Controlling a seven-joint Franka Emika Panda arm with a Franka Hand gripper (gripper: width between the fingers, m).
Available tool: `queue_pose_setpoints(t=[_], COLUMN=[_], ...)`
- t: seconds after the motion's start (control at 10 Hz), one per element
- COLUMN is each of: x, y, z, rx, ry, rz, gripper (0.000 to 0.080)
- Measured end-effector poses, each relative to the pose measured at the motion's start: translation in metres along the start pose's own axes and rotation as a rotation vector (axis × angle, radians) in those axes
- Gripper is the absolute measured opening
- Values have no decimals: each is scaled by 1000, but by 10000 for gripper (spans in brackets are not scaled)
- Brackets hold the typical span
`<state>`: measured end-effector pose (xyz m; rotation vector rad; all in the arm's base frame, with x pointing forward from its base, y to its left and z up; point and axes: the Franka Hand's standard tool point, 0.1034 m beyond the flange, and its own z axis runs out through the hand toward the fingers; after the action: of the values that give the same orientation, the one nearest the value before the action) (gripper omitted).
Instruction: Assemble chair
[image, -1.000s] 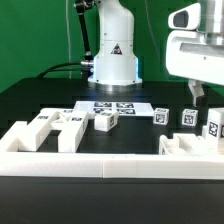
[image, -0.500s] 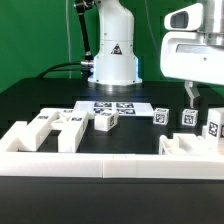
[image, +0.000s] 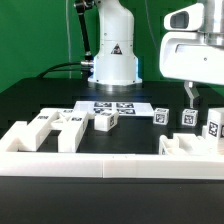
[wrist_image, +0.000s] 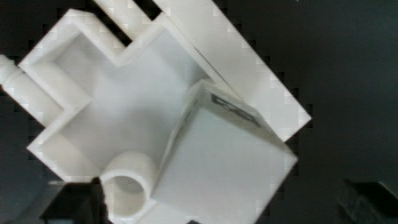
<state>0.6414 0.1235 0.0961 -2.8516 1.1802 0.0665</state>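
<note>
1. Chunky white plastic chair panels (image: 55, 126) with black-and-white tags lie grouped at the exterior view's left, just behind the low white border wall (image: 110, 165)
2. Thin flat white marker board (image: 115, 106) lies centre, with bare black table (image: 40, 100) open beside it
3. Three small square white legs (image: 187, 116) stand right, with gaps between them
4. Two-finger gripper (image: 193, 98) hangs above the tall block at the right edge, fingers spread, holding nothing

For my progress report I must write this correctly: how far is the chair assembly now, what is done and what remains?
Done: nothing looks joined. The chair parts lie loose on the table, some at the exterior view's left, and three small tagged blocks at its right.
In hand: the gripper hangs above the tall block at the right edge, with nothing seen between its jaws.
Left: seemingly every joining step.
</note>
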Motion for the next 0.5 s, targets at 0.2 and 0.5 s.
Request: queue_pose_setpoints(t=[0.2,0.5], x=[0,-1], y=[0,0], z=[0,0], rx=[0,0], ry=[0,0], rz=[57,67], gripper=[649,649])
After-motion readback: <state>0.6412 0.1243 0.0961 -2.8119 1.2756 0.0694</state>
